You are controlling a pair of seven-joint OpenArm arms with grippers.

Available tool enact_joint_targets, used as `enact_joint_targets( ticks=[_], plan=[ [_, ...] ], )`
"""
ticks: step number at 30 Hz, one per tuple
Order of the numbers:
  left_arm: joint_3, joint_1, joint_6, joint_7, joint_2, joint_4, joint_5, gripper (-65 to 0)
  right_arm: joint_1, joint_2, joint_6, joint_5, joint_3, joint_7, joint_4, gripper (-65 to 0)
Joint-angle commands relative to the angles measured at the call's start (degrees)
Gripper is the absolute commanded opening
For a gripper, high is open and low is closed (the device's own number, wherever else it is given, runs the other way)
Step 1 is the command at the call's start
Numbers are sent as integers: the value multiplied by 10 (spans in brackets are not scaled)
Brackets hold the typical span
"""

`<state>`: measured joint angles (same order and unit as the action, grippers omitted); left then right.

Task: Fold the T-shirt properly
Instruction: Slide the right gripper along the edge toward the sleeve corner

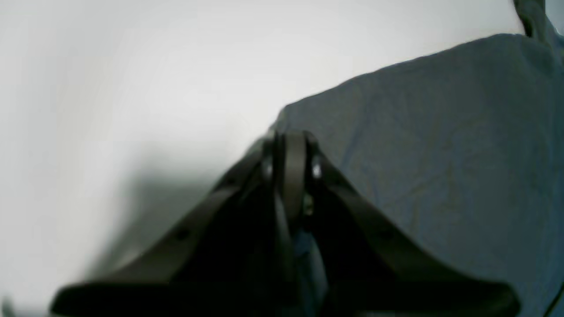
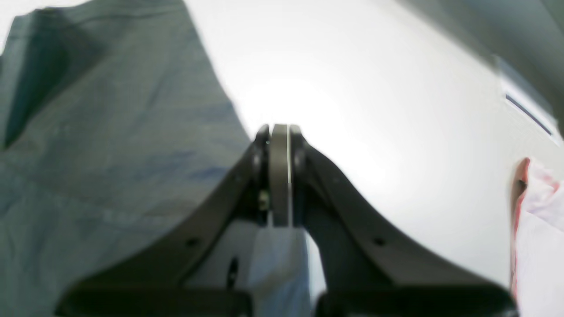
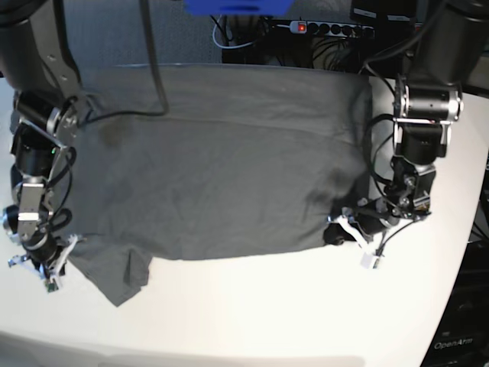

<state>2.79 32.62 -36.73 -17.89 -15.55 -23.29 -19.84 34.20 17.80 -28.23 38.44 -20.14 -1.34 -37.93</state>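
Observation:
The dark grey T-shirt [image 3: 221,160] lies spread over the white table [image 3: 252,306], with a sleeve sticking out at its near left corner. My left gripper [image 3: 334,232] sits at the shirt's near right corner. In the left wrist view it [image 1: 288,138] is shut, with a fold of the T-shirt [image 1: 440,154] showing between the fingers behind the tips. My right gripper [image 3: 61,256] is at the shirt's near left edge. The right wrist view shows it [image 2: 280,130] shut as well, nothing between the pads, the T-shirt [image 2: 110,145] to its left.
A power strip [image 3: 336,29], cables and a blue object [image 3: 229,6] lie beyond the table's far edge. The table's curved right edge runs close to the left arm. A pink and white thing [image 2: 537,229] shows at the right of the right wrist view.

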Motion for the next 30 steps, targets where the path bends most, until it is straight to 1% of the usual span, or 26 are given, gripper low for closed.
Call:
enact_joint_targets(
  ticks=[1,5,7,11,13,15,17,19,21,25,30],
  plan=[
    [4,-15,32,-84,-8,9,68,-625,7,5,5,-7,-1,-11,-20,-649],
    [4,-15,32,-84,-8,9,68,-625,-39,4,5,-8,-2,-24,-55,-649],
    [4,-15,32,-84,-12,9,68,-625,-52,-4,6,-9,-6,-32,-73,-649],
    [4,-15,32,-84,-12,9,68,-625,-59,-4,6,-38,-43,-26,-95,-649],
    [4,-15,32,-84,-12,9,68,-625,-45,-4,5,-45,-56,-12,-94,-647],
    [4,-15,32,-84,-12,9,68,-625,-24,-4,4,-45,-72,18,-89,-647],
    [4,-15,32,-84,-12,9,68,-625,3,-3,3,-45,-80,39,-60,-647],
    [4,-15,32,-84,-12,9,68,-625,31,-1,-14,-45,-82,53,-29,-647],
    [4,-15,32,-84,-12,9,68,-625,51,13,-26,-45,-83,75,-1,-647],
    [4,-15,32,-84,-14,9,68,-625,86,21,-27,-45,-81,97,52,-644],
    [4,-15,31,-84,-18,9,66,-625,91,23,-27,-45,-82,104,64,-640]
  ],
)
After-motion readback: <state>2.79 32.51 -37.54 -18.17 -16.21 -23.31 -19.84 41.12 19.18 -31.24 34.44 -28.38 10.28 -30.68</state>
